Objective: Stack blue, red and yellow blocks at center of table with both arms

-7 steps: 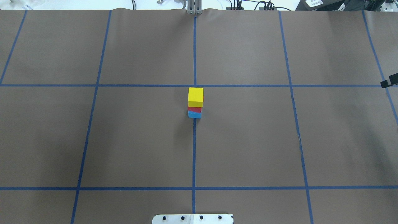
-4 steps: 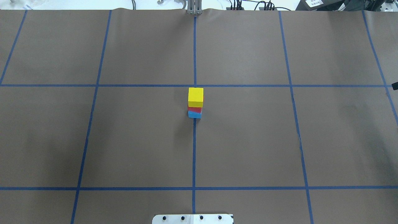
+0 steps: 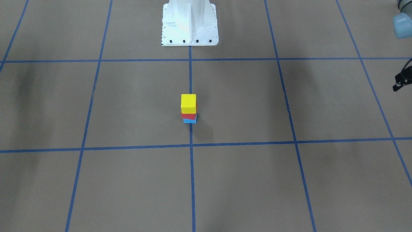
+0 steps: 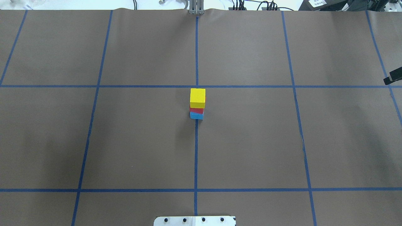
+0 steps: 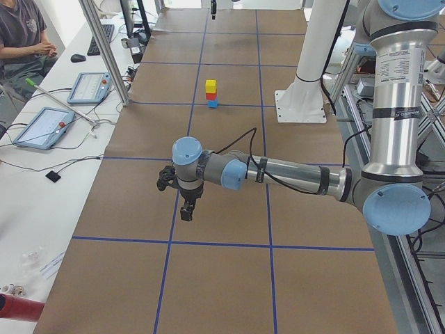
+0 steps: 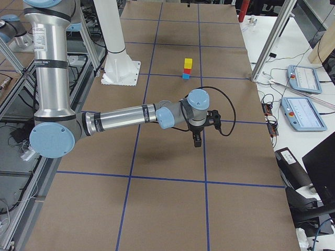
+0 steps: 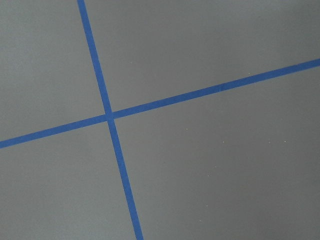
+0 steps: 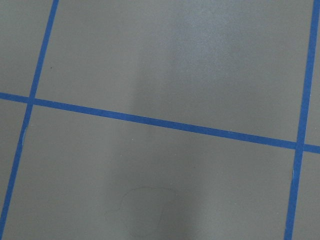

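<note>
A yellow block (image 4: 197,97) sits on a red block (image 4: 196,110), which sits on a blue block (image 4: 196,115), as one stack at the table's centre. The stack also shows in the front view (image 3: 188,108). No gripper touches it. My left gripper (image 5: 186,209) hangs over the table far from the stack, near the table's left end. Only a black sliver of it (image 3: 400,82) shows in the front view. My right gripper (image 6: 197,140) hangs near the right end, with a black sliver (image 4: 393,77) at the overhead view's edge. I cannot tell whether either is open or shut.
The white robot base (image 3: 189,22) stands behind the stack. Blue tape lines (image 4: 196,150) grid the brown table cover. Control tablets (image 5: 42,126) and a seated person (image 5: 24,35) are beside the table on the far side from the robot.
The black part of my right arm at the overhead view's right edge slid almost out of view, then came back slightly higher. The stack has not moved.
</note>
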{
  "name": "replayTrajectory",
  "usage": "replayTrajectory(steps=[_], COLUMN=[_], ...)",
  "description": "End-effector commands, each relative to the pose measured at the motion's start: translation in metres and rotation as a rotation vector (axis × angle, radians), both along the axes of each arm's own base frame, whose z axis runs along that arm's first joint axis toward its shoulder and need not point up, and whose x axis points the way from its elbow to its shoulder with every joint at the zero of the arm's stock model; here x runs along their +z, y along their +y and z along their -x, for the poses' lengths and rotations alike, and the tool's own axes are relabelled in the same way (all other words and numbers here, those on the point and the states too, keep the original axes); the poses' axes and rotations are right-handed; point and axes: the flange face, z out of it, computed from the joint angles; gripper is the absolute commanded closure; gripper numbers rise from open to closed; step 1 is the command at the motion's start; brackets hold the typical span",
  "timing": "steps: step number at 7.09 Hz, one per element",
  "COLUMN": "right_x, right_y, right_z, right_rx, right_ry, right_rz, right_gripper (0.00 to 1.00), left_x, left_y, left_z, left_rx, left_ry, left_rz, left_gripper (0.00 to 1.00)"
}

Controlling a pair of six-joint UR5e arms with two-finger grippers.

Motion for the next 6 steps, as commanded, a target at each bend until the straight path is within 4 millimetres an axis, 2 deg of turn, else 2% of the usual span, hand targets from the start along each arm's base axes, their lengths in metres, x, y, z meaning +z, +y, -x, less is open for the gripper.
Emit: replayTrajectory(steps=[1, 3, 4, 6], right_x=[-0.014, -0.021, -0.015, -0.015], right_y=[-0.02, -0.026, -0.022, -0.022], right_z=[0.0, -0.022, -0.028, -0.034], right_rx=[-0.024, -0.006, 0.003, 0.016], right_ry=[0.067, 0.08, 0.082, 0.079], right_rz=[0.023, 0.048, 0.06, 0.059], right_gripper=[0.0, 0.0, 0.0, 0.0], left_x=[0.007, 0.013, 0.015, 0.016], left_y=[0.0, 0.004, 0.005, 0.007], left_z=[0.006, 0.019, 0.018, 0.019], left_rx=[-0.054, -0.082, -0.083, -0.083], left_ry=[0.086, 0.086, 0.086, 0.086], left_rz=[0.097, 0.109, 0.116, 0.112], left_gripper=[0.0, 0.0, 0.0, 0.0])
